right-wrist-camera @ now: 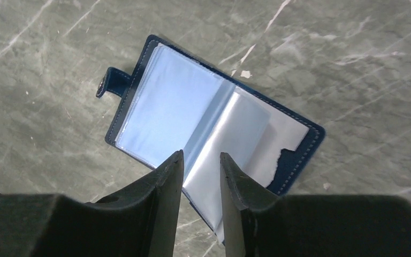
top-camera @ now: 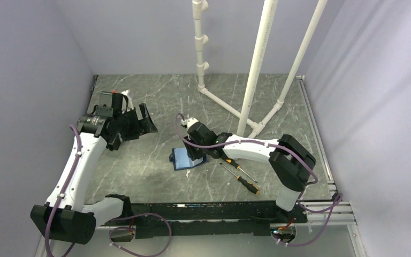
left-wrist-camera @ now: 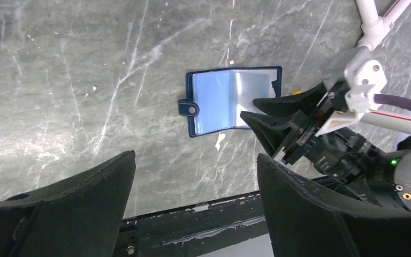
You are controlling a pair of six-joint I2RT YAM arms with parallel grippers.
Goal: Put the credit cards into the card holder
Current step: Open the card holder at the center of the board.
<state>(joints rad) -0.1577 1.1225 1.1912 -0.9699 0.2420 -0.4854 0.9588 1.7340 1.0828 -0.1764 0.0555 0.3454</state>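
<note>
The card holder point(top-camera: 184, 158) lies spread open on the marble table, navy outside and light blue inside, with clear sleeves and a clasp tab on its left; it also shows in the left wrist view point(left-wrist-camera: 219, 101) and the right wrist view point(right-wrist-camera: 182, 107). My right gripper point(top-camera: 197, 154) point(right-wrist-camera: 201, 155) hovers just over its near right part, jaws a finger-width apart with nothing between them. My left gripper point(top-camera: 145, 119) point(left-wrist-camera: 195, 158) hangs wide open and empty, well to the left of the holder. No credit cards can be made out in any view.
Two orange-handled screwdrivers point(top-camera: 241, 175) lie just right of the holder, under the right arm. A white pipe frame point(top-camera: 257, 64) stands at the back. A black rail point(top-camera: 208, 211) runs along the near edge.
</note>
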